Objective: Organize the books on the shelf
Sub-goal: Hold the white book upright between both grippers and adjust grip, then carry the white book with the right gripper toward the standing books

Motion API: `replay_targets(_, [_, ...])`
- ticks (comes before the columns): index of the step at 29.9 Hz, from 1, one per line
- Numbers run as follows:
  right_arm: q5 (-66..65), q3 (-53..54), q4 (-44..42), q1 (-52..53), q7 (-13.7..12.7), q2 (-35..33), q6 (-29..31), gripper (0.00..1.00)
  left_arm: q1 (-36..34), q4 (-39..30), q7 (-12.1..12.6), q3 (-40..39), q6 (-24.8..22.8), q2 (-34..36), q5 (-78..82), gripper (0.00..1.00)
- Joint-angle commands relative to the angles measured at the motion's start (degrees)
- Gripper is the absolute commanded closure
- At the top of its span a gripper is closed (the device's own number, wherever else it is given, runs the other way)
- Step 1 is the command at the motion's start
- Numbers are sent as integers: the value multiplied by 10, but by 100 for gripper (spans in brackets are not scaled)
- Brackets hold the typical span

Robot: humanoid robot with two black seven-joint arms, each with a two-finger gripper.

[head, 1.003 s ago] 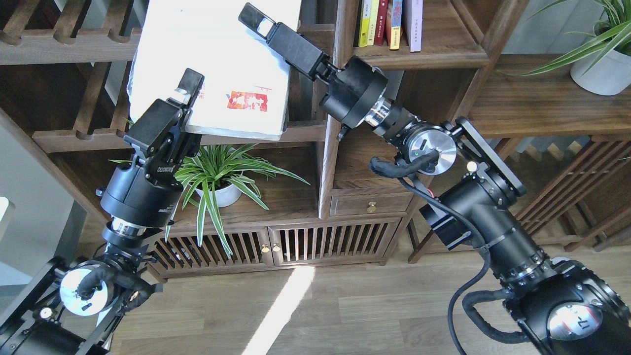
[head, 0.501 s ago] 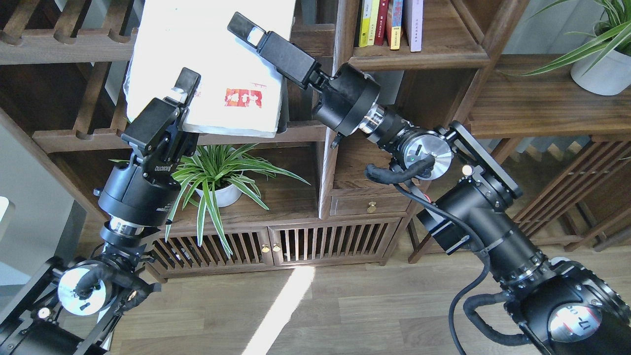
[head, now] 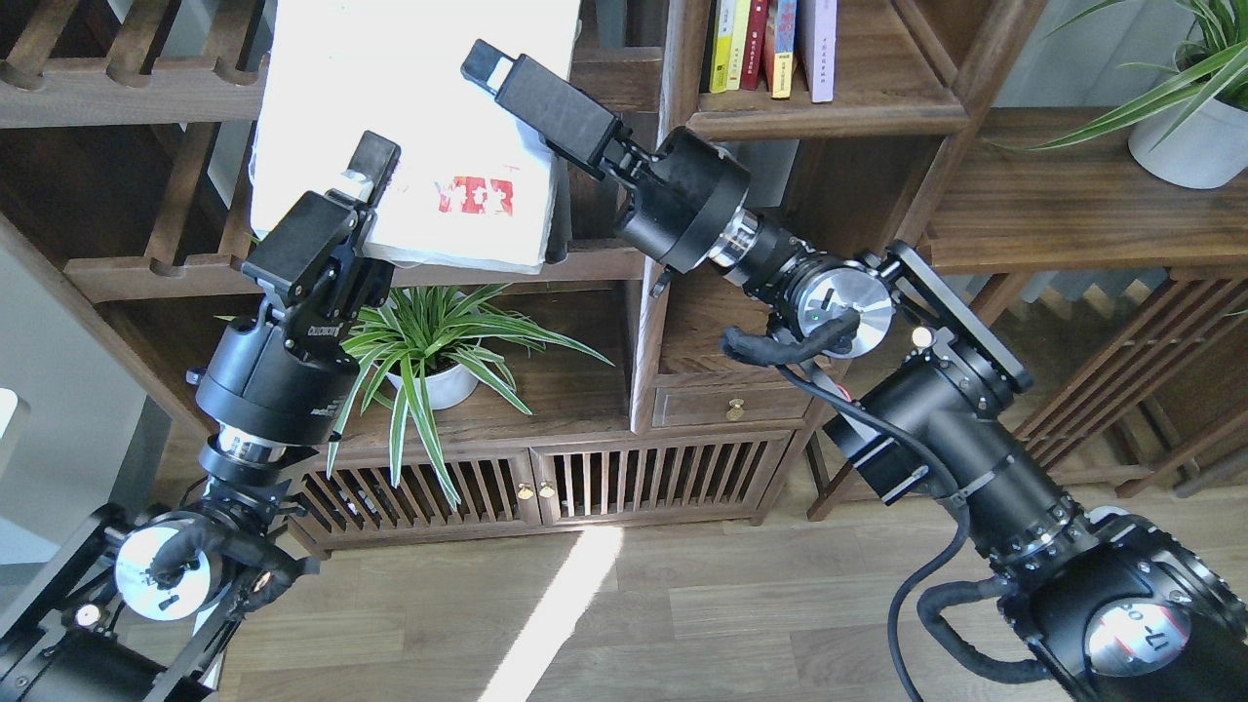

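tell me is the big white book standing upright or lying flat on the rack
Neither: the white book leans tilted, its lower edge near the slatted rack's front rail, the red mark facing the camera. The left gripper sits at its lower left corner.

One large white paperback with a red rectangular mark (head: 419, 127); five upright books on a wooden shelf (head: 770, 44); two green potted plants (head: 439, 351); two black robot arms (head: 936, 409).

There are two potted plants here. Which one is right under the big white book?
The spider plant on the lower left shelf, directly below the white book. The other plant sits far right, beside no book.
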Motion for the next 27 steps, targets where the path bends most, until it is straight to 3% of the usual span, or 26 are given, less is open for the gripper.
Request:
replay_targets(1, [2,-14,-1,-1,-1,0,7,77,-7,0,-4,3,0,0,-1,100])
replay_targets(11, [3,-27,-1,-5,0,0,10,84,-5,3,-4,3,0,1,-2,97])
replay_targets(17, [3,-27,-1,-12,-1,0,9,84,0,3,6,-8,0,1,2,67])
replay_targets(19, [3,-28,-1,-12,-1,0,7,83,6,3,24,-16,0,4,4,50])
replay_targets(22, [3,-28,-1,-12,-1,0,5,83,18,3,48,-20,0,3,4,33])
replay_targets(27, [3,-28,-1,-12,-1,0,3,82,23,3,54,-22,0,3,4,28])
